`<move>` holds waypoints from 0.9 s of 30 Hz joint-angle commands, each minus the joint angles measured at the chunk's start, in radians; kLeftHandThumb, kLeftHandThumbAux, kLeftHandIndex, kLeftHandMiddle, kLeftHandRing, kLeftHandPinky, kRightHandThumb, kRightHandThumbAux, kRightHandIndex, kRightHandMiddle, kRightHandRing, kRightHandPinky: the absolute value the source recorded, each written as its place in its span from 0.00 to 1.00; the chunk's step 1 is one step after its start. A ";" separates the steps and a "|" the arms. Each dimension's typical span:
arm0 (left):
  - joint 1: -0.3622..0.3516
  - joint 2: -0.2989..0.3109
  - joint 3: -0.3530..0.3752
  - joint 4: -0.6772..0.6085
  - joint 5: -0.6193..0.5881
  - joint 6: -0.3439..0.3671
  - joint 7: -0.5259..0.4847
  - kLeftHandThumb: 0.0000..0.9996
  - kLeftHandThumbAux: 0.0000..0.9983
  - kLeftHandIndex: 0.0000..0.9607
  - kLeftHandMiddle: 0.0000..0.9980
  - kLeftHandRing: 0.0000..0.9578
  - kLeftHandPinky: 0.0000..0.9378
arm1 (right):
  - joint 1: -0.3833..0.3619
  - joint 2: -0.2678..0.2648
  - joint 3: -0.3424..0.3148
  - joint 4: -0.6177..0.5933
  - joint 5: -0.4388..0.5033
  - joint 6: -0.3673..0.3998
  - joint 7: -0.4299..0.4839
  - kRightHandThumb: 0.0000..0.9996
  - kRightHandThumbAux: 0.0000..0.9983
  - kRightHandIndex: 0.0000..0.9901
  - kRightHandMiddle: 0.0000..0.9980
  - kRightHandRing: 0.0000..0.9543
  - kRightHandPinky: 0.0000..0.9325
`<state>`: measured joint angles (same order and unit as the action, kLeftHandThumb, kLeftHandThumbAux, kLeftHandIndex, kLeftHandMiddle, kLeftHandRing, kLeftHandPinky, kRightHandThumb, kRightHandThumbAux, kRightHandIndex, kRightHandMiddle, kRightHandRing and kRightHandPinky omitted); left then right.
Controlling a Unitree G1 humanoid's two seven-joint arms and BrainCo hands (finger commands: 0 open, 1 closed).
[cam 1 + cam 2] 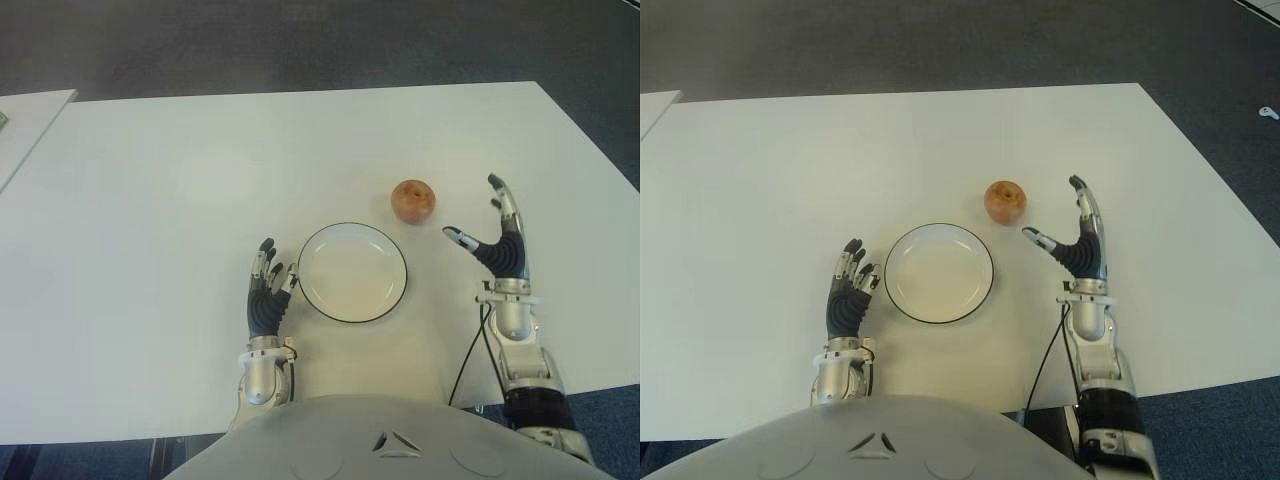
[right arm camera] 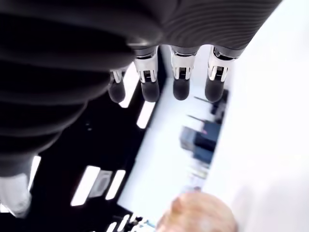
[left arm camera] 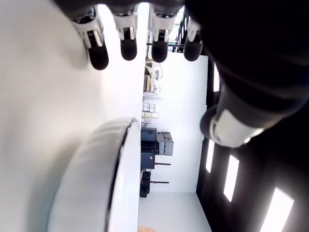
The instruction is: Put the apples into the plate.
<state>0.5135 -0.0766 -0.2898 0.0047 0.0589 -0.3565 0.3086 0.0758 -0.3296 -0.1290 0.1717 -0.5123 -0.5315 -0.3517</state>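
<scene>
Nothing done yet: the white plate [image 1: 352, 272] w/ its dark rim is bare, and the one apple [image 1: 412, 201] I can see sits on the counter [image 1: 150, 200] just beyond the plate's far right edge. My right hand [image 1: 497, 240] is right of the apple, apart from it, fingers [image 2: 181, 87] spread, holding nothing. Left hand [image 1: 267, 292] shows just left of the plate, fingers relaxed, also empty. Left to do: grab, carry, drop in. No readable labels or writing anywhere.

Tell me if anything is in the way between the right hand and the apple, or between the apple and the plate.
Nothing visible. The right hand is open beside the apple, with only bare table between them. The plate sits empty just in front of the apple, the gap clear.
</scene>
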 commanded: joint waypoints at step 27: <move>-0.063 -0.098 0.006 0.117 -0.008 -0.019 0.044 0.06 0.61 0.10 0.09 0.05 0.00 | -0.485 -0.224 0.425 0.310 -0.561 0.204 -0.094 0.34 0.18 0.00 0.00 0.00 0.00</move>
<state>0.4856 -0.0659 -0.2902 0.0789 0.0747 -0.4099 0.3324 -0.3500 -0.5687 0.2558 0.4163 -1.0671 -0.3448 -0.4663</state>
